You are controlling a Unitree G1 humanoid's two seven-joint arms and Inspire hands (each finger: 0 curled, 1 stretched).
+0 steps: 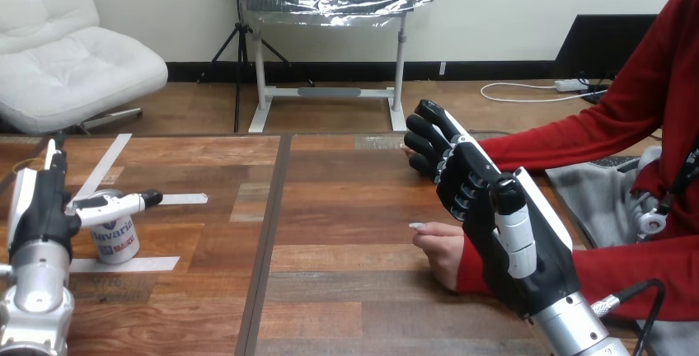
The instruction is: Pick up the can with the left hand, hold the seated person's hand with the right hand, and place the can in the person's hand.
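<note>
A small white cylindrical can (115, 241) with blue print stands on the plank-grained wooden table (346, 216), among pale tape strips (140, 264). The left hand (37, 212) sits just left of the can, reaching over its top; whether its fingers grip cannot be told. Far right of the can, the right hand (490, 236) is raised, fingers loosely spread, partly hiding the person's hand (441, 249).

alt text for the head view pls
The robot's open right hand is beside the person's hand, which rests on the wooden table; no grip shows. At the left, its left hand is at the can, thumb across its top.
</note>
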